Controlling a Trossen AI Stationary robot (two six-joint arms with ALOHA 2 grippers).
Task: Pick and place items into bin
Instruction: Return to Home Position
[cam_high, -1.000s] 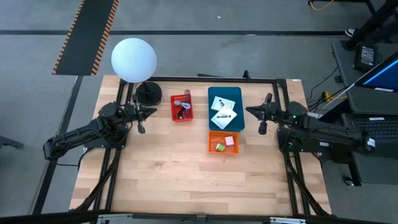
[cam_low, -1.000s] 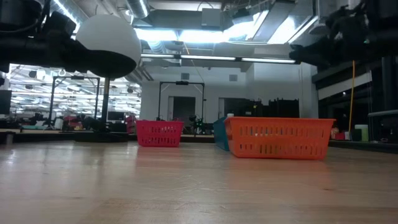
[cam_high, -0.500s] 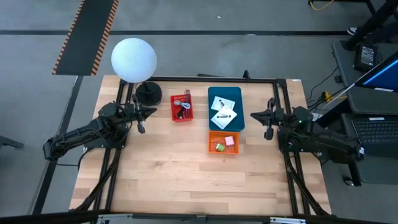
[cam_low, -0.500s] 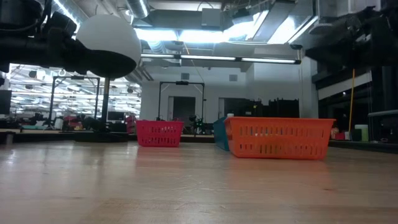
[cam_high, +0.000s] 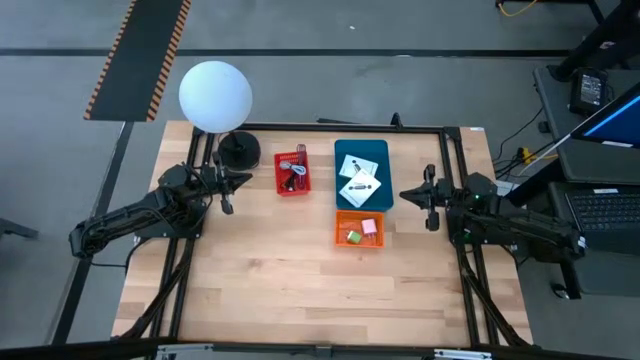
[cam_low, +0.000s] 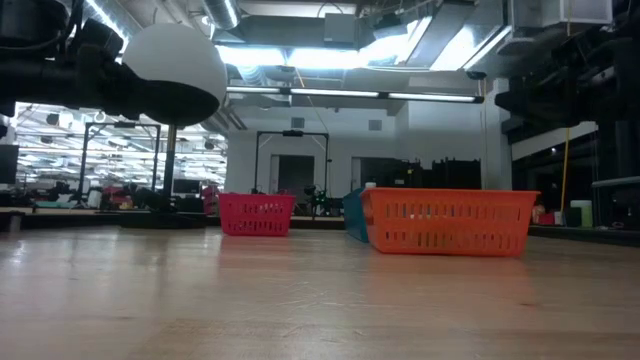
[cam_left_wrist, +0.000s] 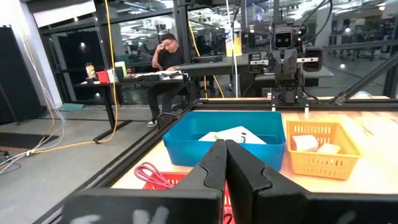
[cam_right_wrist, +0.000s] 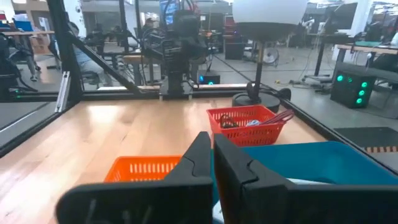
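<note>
Nothing is held. My left gripper (cam_high: 237, 181) hovers shut beside the red basket (cam_high: 292, 172), on its left; that basket holds a black cable (cam_high: 295, 181) and a maroon cable (cam_left_wrist: 152, 175). My right gripper (cam_high: 404, 193) hovers shut to the right of the blue bin (cam_high: 361, 152), where two white cards (cam_high: 361, 188) lie. The orange basket (cam_high: 359, 229) holds a pink square (cam_high: 369, 226) and a green cube (cam_high: 352, 237). In the wrist views both finger pairs (cam_left_wrist: 225, 148) (cam_right_wrist: 209, 138) are closed, with nothing between them.
The white globe lamp (cam_high: 215, 95) stands on its black base (cam_high: 239, 150) at the far left, just behind my left gripper. All three containers rest on the far middle of the wooden table (cam_high: 300, 290). A person (cam_left_wrist: 168, 50) sits at a desk beyond the table.
My right gripper has shifted a little toward the table's near edge while staying shut. The left arm and all containers have kept still.
</note>
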